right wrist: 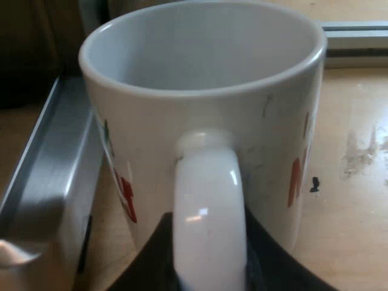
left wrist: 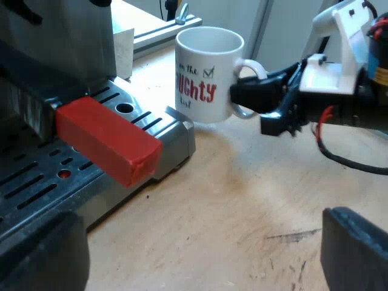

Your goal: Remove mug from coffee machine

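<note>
The mug (left wrist: pixel 209 76) is white with red lettering and a small check mark on its side. It is off the drip tray (left wrist: pixel 36 176) and upright just beside the tray's outer corner, over the wooden table (left wrist: pixel 242 212). I cannot tell whether its bottom touches the wood or is a little above it. In the right wrist view the mug (right wrist: pixel 200 121) is very close, its handle towards the camera and its inside plain white.

The right gripper (left wrist: pixel 245 97) is closed around the mug's handle. One black finger is on one side of the handle and the other is on the other side. From its own camera the right gripper (right wrist: pixel 209 254) has the white handle between its two dark fingers (right wrist: pixel 151 260), one on each side.

Next to the mug is the espresso machine (left wrist: pixel 60 48). Its slotted metal tray reaches to the corner near the mug, and the metal edge of the tray (right wrist: pixel 48 170) runs beside the mug's wall. Over the tray the holder's red handle end (left wrist: pixel 109 139) sticks out from the machine's front.

The left gripper (left wrist: pixel 200 260) is wide apart and holds nothing. Its fingers (left wrist: pixel 354 248) are over the tray on one side and over the table on the other, well apart from the mug.
</note>
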